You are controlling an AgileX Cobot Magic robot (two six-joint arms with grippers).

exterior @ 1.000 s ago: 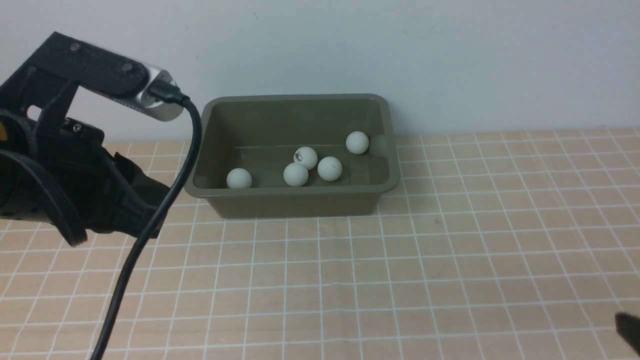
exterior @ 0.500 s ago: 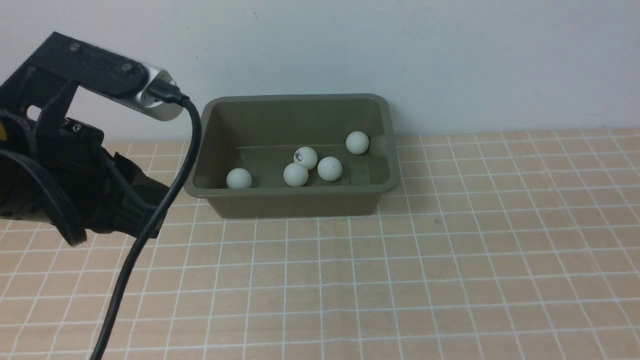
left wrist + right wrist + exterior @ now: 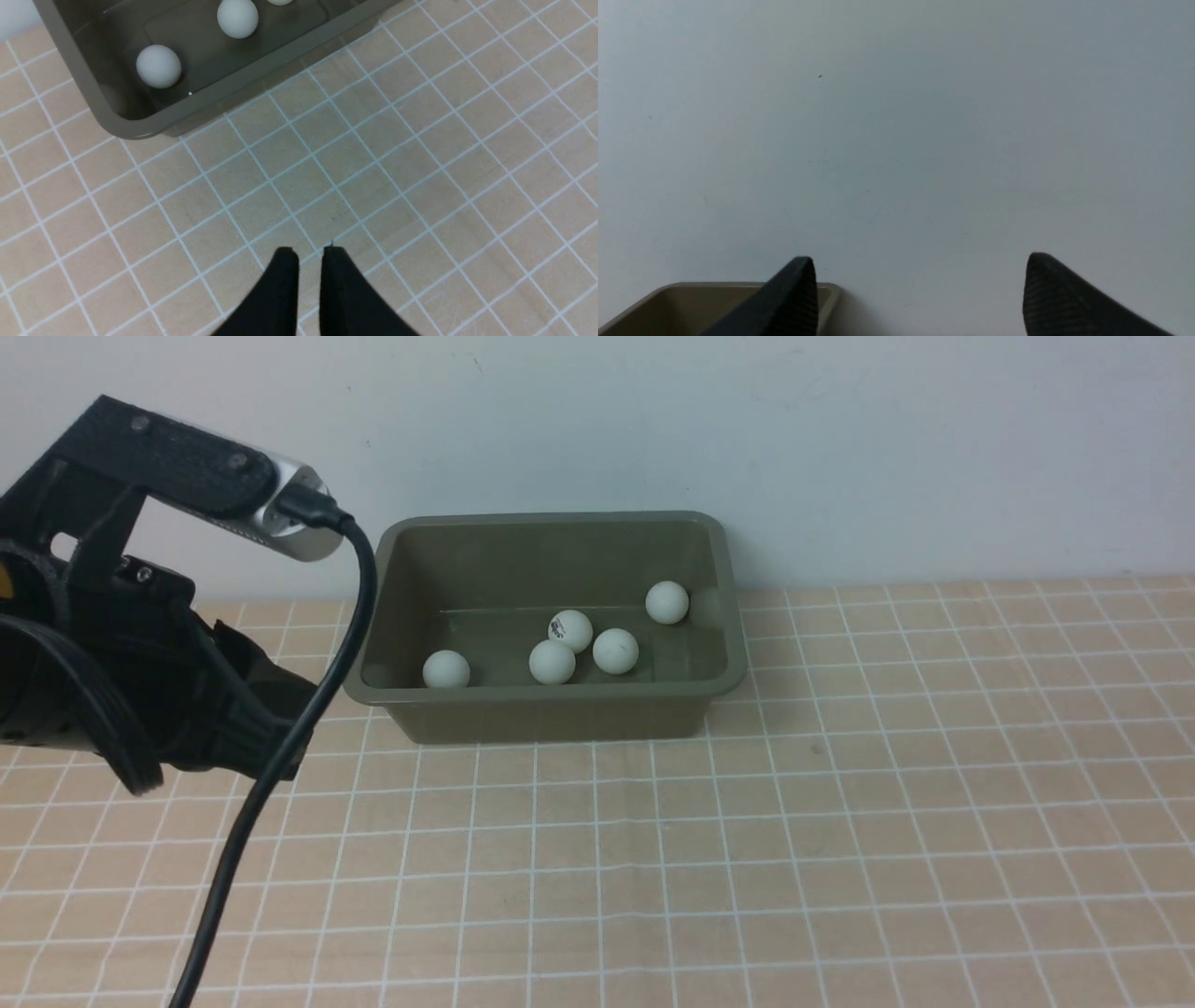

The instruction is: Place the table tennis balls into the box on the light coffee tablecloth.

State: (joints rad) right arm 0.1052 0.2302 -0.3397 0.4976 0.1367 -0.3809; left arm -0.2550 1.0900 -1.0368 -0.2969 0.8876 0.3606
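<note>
The olive-green box (image 3: 551,707) stands at the back of the light coffee tablecloth (image 3: 840,821), against the wall. Several white table tennis balls lie on its floor, among them one at the near left (image 3: 446,669), one with a dark logo (image 3: 571,631) and one at the far right (image 3: 667,602). My left arm (image 3: 140,691) hangs left of the box. Its gripper (image 3: 308,252) is shut on nothing above bare cloth (image 3: 373,163), short of the box's corner (image 3: 117,123) and two balls (image 3: 159,66) (image 3: 237,17). The right gripper (image 3: 920,259) is open and empty, facing the wall, with the box's rim (image 3: 668,291) low beside one finger.
A pale wall (image 3: 840,448) rises right behind the box. The left arm's wrist camera (image 3: 289,523) and its black cable (image 3: 280,765) hang over the cloth's left side. The right arm is outside the front view.
A second ago the right gripper's dark tip showed at the front view's lower right corner; it has since left that view. The left arm, box and balls have not moved.
</note>
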